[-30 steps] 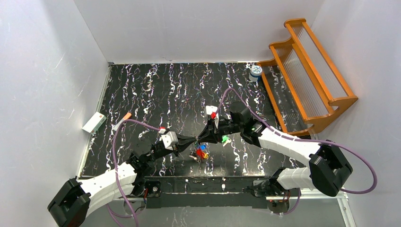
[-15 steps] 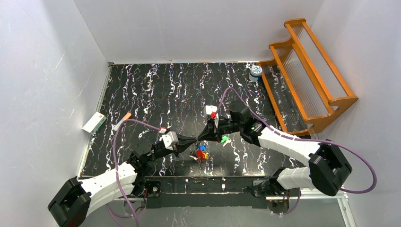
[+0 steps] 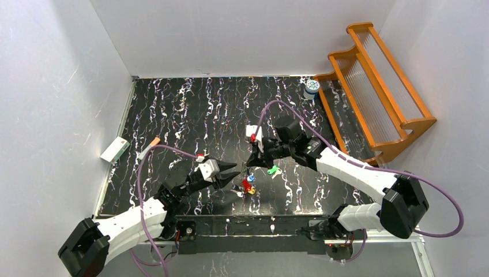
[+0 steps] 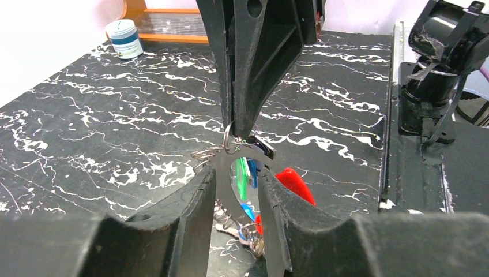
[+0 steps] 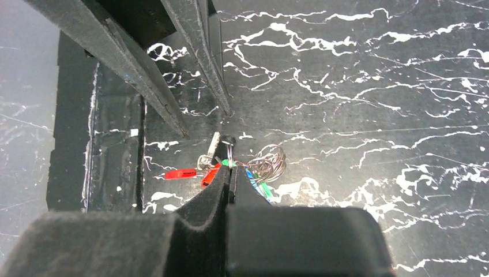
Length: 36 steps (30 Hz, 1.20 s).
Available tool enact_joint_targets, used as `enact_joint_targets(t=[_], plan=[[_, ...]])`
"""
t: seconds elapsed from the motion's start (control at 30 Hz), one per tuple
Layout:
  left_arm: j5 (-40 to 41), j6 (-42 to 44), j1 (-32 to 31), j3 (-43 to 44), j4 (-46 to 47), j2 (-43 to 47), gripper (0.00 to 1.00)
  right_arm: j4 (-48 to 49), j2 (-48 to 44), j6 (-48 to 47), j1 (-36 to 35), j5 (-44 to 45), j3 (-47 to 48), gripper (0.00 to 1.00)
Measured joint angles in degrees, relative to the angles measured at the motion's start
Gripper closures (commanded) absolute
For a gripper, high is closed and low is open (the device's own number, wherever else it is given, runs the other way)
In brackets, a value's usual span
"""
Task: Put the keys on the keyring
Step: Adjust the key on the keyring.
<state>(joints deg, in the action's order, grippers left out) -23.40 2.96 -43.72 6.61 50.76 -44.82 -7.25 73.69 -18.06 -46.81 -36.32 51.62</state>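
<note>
My right gripper (image 3: 250,163) is shut on the thin keyring (image 5: 230,153) and holds it above the table. The keys hang below it: a blue one (image 3: 251,178), a red one (image 3: 246,185) and a yellow one (image 3: 252,190). A green key (image 3: 272,171) shows just right of them; I cannot tell whether it is on the ring. My left gripper (image 3: 230,172) is open, with its fingertips just left of the hanging keys (image 4: 243,176). In the left wrist view the right gripper (image 4: 236,130) comes down from above. The right wrist view shows red keys (image 5: 181,173) and wire coils (image 5: 271,164).
A white-and-blue jar (image 3: 312,88) stands at the back right beside an orange wooden rack (image 3: 375,86). A white box (image 3: 115,149) and an orange-tipped white stick (image 3: 149,148) lie at the left edge. The right arm's base (image 4: 438,69) is close by.
My left gripper has opened and let go. My right gripper has moved slightly to the right with the keyring, so the keys now hang from it.
</note>
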Motion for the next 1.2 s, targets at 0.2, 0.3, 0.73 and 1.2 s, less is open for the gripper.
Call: enact_joint_targets(t=[0.2,0.3,0.73,1.2], plan=[[0.55,3.74,0.0,4.28,-8.74,0.02,0.67,-9.64,2.69,-4.0,-1.4,4.57,5.38,0.99],[0.57,5.55,0.0,6.14,-12.46,0.02,0.66,-13.03,3.72,-5.77,-2.84,6.73,6.1,0.99],[-3.96,7.89,0.0,7.08,-16.5,-4.0,0.75,-18.49,6.64,-8.13,-7.04,10.67,8.92,0.99],[-7.74,7.54,-0.15,7.39,-12.94,-8.59,0.81,-18.56,7.04,-8.31,-7.72,10.71,9.18,0.99]])
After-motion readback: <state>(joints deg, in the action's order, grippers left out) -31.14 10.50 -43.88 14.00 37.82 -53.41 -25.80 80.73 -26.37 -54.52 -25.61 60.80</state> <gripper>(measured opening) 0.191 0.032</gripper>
